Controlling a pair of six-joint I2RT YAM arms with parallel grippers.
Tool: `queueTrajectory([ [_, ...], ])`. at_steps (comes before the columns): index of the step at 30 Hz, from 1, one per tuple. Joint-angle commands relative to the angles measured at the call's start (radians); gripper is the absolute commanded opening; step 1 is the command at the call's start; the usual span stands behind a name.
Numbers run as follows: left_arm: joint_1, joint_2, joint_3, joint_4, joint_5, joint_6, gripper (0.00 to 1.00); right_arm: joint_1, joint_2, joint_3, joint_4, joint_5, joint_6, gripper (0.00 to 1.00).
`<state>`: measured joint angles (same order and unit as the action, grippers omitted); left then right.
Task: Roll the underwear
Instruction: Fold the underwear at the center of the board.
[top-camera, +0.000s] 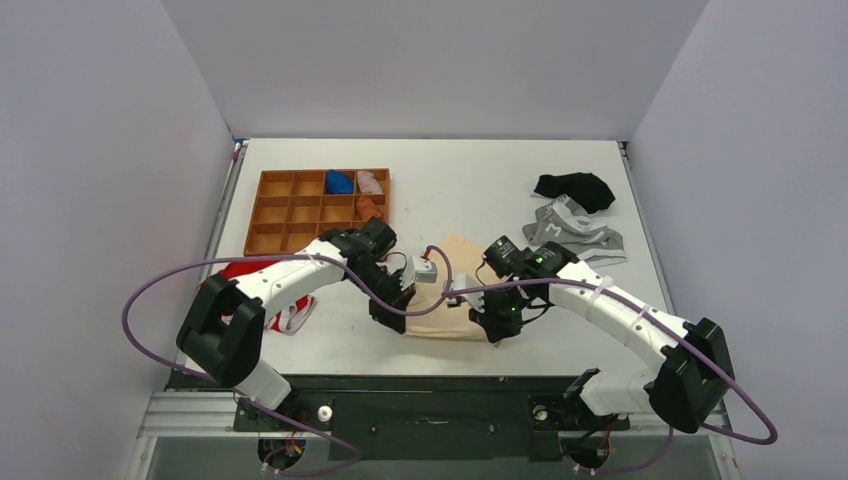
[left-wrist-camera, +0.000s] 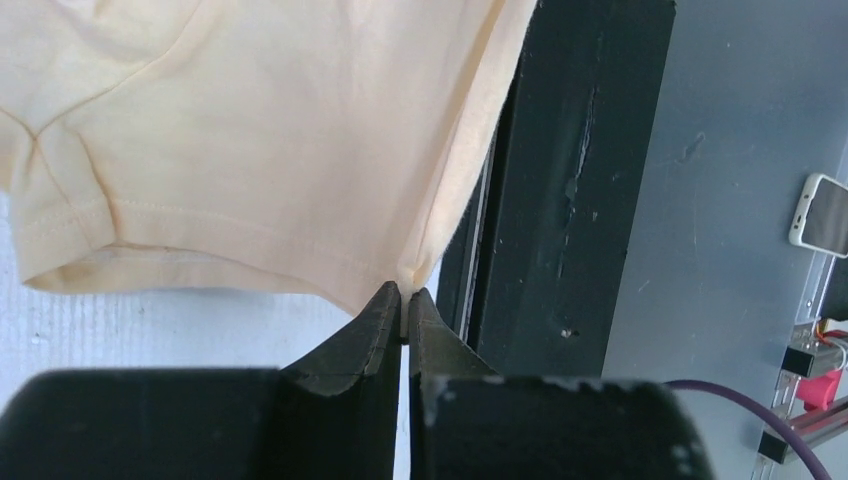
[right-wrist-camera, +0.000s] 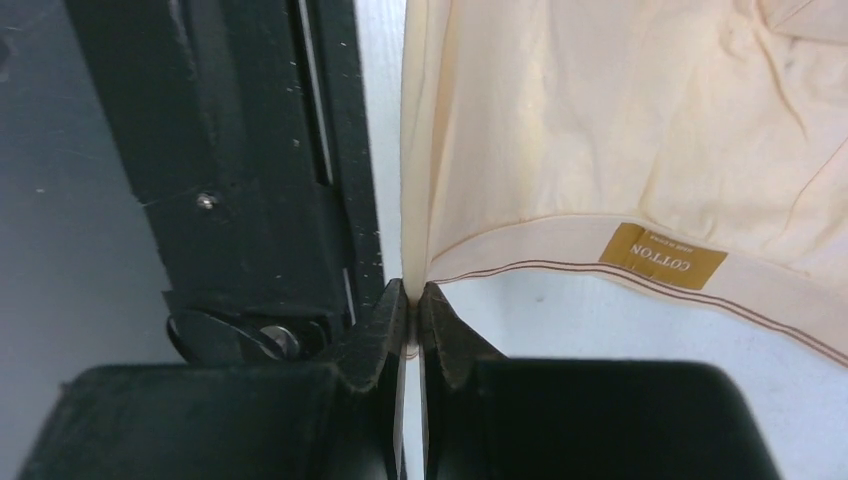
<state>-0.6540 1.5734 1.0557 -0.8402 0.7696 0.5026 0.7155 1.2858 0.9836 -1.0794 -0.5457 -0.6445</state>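
Left gripper (left-wrist-camera: 403, 295) and right gripper (right-wrist-camera: 413, 290) — both yours to steer — each pinch shut on a near corner of the underwear (top-camera: 458, 252), which hangs over the table (top-camera: 480, 180) at its near edge, between your two arms.

Near edge of table (top-camera: 470, 185) crowded: left claw (top-camera: 393, 318) and right claw (top-camera: 497, 332) each pinch a corner of the underwear (top-camera: 462, 250), arms angled in, cables looped between. Black frame rail (left-wrist-camera: 560, 200) just beside both claws. Open passage at back centre, between compartment tray (top-camera: 300, 212) on the left and black garment (top-camera: 575, 188), grey garment (top-camera: 580, 235) on the right. Red garment (top-camera: 290, 312) beneath left arm. Walls on three sides.
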Motion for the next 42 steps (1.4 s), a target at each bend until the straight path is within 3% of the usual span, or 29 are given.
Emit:
queueTrajectory([
  [1, 0.004, -0.063, 0.02, -0.144, -0.008, 0.121, 0.0, 0.01, -0.005, 0.086, -0.103, -0.124, -0.014, 0.0],
  [10, 0.036, -0.098, 0.143, -0.138, -0.035, 0.134, 0.0, -0.077, 0.038, 0.121, -0.145, -0.162, -0.049, 0.0],
  [23, 0.061, 0.215, 0.504, 0.011, -0.093, -0.007, 0.0, -0.406, 0.289, 0.262, -0.342, -0.308, -0.263, 0.0],
  [30, 0.059, 0.274, 0.527, 0.22, -0.164, -0.12, 0.0, -0.527, 0.463, 0.412, -0.483, -0.329, -0.395, 0.0],
  [42, 0.04, 0.411, 0.55, 0.401, -0.306, -0.212, 0.0, -0.581, 0.759, 0.61, -0.415, -0.213, -0.328, 0.0],
])
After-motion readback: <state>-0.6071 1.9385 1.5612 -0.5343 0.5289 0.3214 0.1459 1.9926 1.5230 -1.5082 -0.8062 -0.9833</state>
